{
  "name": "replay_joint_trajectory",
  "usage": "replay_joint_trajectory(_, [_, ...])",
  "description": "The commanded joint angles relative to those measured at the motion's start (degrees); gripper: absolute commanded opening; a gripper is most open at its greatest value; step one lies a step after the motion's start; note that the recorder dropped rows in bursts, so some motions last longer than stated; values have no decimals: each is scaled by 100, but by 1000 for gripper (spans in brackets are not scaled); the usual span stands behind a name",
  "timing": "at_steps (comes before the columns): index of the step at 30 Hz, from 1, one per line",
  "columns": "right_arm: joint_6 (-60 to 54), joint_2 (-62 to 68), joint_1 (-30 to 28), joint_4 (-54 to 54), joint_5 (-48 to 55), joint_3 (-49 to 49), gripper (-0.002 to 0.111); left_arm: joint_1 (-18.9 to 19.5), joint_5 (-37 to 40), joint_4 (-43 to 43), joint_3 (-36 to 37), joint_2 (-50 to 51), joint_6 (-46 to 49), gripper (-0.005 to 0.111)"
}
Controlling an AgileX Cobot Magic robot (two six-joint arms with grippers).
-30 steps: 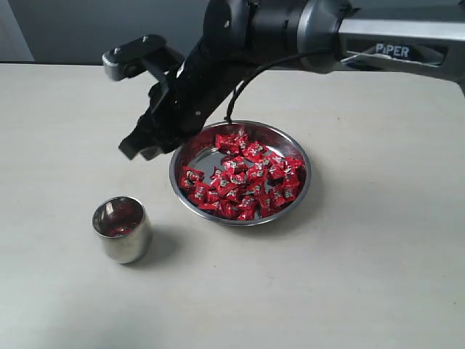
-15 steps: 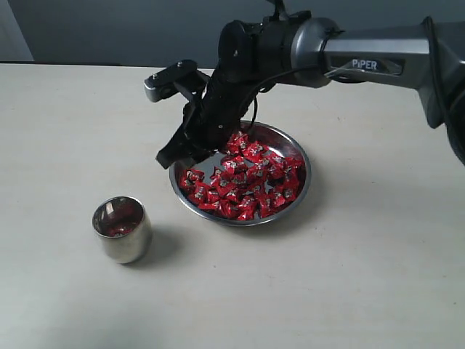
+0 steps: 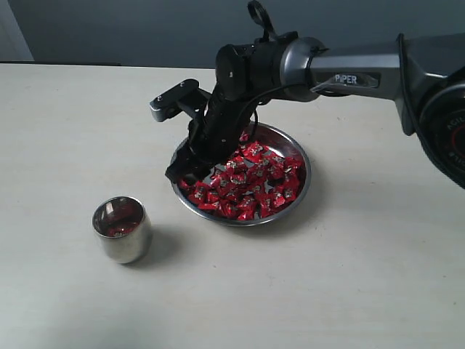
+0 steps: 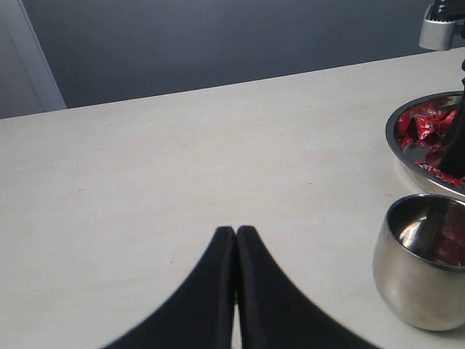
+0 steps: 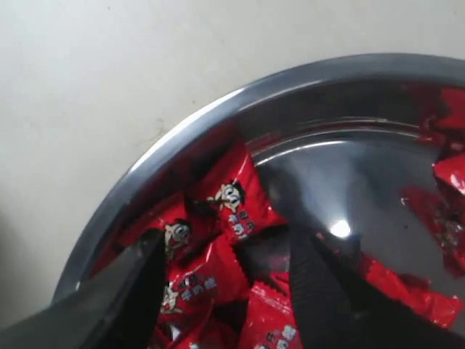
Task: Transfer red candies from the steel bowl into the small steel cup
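Note:
The steel bowl sits mid-table holding many red candies. My right gripper has come down over the bowl's left side. In the right wrist view the right gripper is open, its two dark fingers straddling red candies just inside the bowl's rim; nothing is clamped. The small steel cup stands upright to the bowl's lower left, with something red showing inside. My left gripper is shut and empty, well above the table, with the cup and the bowl off to one side.
The table is a plain pale surface with a dark wall behind. The right arm's links stretch over the bowl from the right. Nothing else lies near the cup or the bowl.
The right gripper has swung from above the table left of the bowl down into the bowl's left side, and its jaws have opened wider. Cup and bowl have not moved.

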Motion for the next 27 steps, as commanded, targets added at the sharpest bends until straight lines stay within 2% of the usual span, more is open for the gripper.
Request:
replay_joint_trajectory(1, [-10, 42, -28, -17, -322, -20, 52, 15, -54, -16, -6, -25, -31, 0])
replay_joint_trajectory(10, [12, 163, -28, -50, -337, -20, 51, 15, -54, -16, -6, -25, -31, 0])
replay_joint_trajectory(16, [31, 187, -28, -49, -390, -20, 41, 15, -54, -16, -6, -25, -31, 0])
replay_joint_trajectory(21, [73, 236, -28, -49, -390, -20, 39, 15, -54, -16, -6, -25, -31, 0])
replay_joint_trajectory(23, [141, 236, -28, -49, -390, -20, 29, 15, -54, -16, -6, -25, -31, 0])
replay_joint_trajectory(27, [139, 202, -28, -49, -390, -20, 0, 15, -54, -16, -6, -25, -31, 0])
